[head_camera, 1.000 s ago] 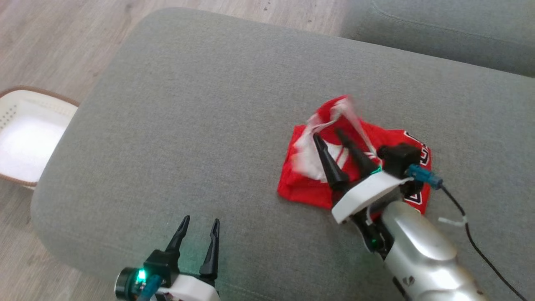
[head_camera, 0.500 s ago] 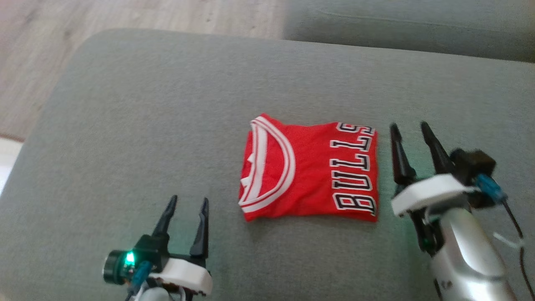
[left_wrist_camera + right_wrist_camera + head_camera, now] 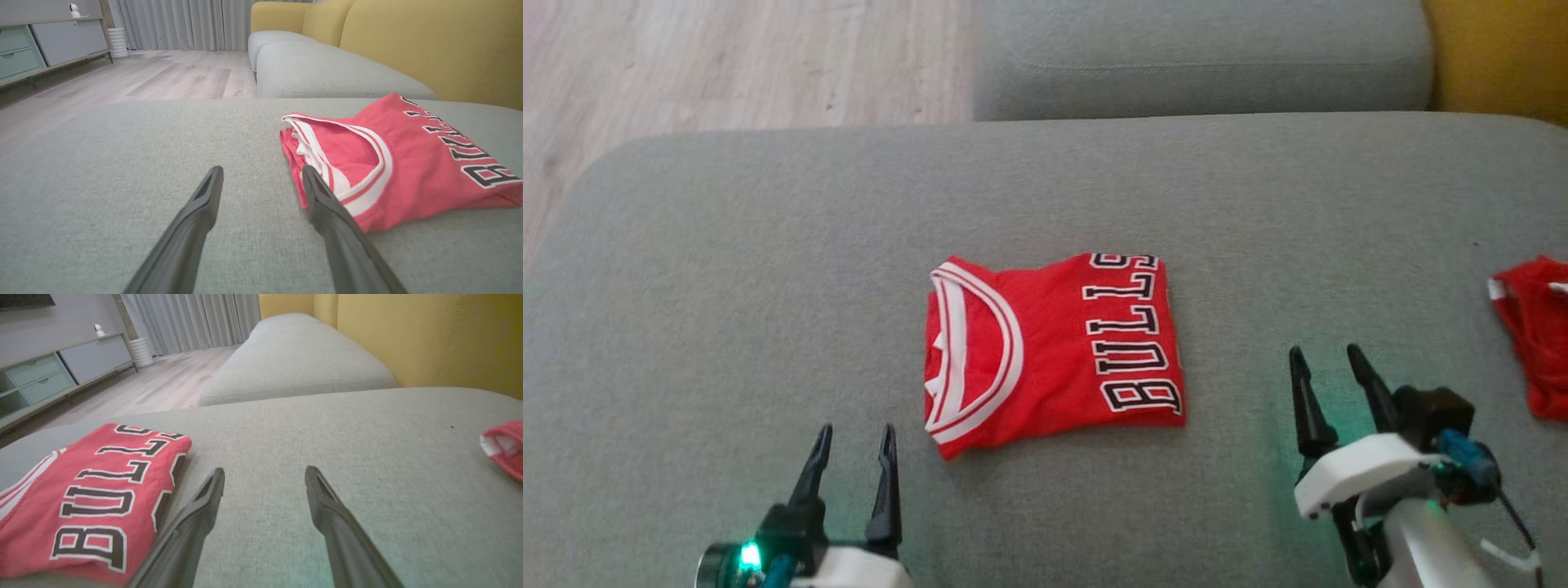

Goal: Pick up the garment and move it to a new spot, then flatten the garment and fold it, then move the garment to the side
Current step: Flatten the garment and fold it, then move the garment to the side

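The garment (image 3: 1054, 347) is a red jersey with white trim and black "BULLS" lettering, lying folded into a flat rectangle on the grey sofa cushion (image 3: 768, 269). My left gripper (image 3: 852, 445) stands open near the front edge, just left of the jersey's lower-left corner and empty. My right gripper (image 3: 1326, 366) is open and empty to the right of the jersey, apart from it. In the left wrist view the garment (image 3: 392, 159) lies beside the right finger (image 3: 327, 204). The right wrist view has the garment (image 3: 90, 494) left of the open fingers (image 3: 204, 506).
Another red garment (image 3: 1531, 335) lies at the cushion's far right, also seen as red cloth (image 3: 504, 447) in the right wrist view. A second grey cushion (image 3: 1201, 57) and the yellow backrest (image 3: 1499, 57) lie beyond. Wooden floor (image 3: 727, 65) is at the upper left.
A second ago my right gripper was over the crumpled jersey; it has since let go and drawn back to the right. The jersey now lies flat and folded. The head camera has swung right.
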{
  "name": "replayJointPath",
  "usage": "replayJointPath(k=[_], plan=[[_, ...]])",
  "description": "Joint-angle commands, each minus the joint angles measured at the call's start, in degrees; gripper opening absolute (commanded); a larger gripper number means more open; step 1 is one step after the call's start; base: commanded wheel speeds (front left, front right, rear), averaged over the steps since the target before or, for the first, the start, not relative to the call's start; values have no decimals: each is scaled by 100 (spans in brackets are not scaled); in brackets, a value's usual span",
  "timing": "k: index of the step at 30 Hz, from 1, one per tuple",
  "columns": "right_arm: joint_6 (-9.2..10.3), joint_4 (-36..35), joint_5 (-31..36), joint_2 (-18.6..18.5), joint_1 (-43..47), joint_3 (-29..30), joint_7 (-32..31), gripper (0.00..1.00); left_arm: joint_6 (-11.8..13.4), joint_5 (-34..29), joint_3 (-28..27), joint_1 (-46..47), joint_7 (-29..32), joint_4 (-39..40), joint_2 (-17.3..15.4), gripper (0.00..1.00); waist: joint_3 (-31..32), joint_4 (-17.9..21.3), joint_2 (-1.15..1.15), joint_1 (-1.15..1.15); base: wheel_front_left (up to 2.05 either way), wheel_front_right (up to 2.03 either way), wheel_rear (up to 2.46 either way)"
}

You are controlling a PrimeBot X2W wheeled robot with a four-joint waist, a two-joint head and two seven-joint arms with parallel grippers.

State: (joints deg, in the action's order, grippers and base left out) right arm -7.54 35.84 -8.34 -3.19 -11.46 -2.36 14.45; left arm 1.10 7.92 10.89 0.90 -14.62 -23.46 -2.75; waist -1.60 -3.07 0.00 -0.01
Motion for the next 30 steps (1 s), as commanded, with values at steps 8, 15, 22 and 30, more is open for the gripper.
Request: replayJointPath(k=[8, 15, 22, 30], plan=[[5, -113, -11, 31, -42, -200, 55, 100, 32, -71, -246, 71, -38, 273, -13, 100, 35, 95, 0, 1, 0, 0, 0], [5, 301, -307, 31, -648, -889, 55, 100, -21, -39, -30, 224, -38, 292, -13, 100, -227, -169, 0, 1, 0, 0, 0], [5, 1320, -503, 31, -1540, -1295, 50, 100, 3, 231, 371, 424, -38, 202, -13, 100, -538, -702, 0, 1, 0, 0, 0], [5, 2520, -596, 31, -1790, -1587, -455, 75, 42, 241, 532, 505, -38, 194, -13, 100, -645, -943, 0, 1, 0, 0, 0]])
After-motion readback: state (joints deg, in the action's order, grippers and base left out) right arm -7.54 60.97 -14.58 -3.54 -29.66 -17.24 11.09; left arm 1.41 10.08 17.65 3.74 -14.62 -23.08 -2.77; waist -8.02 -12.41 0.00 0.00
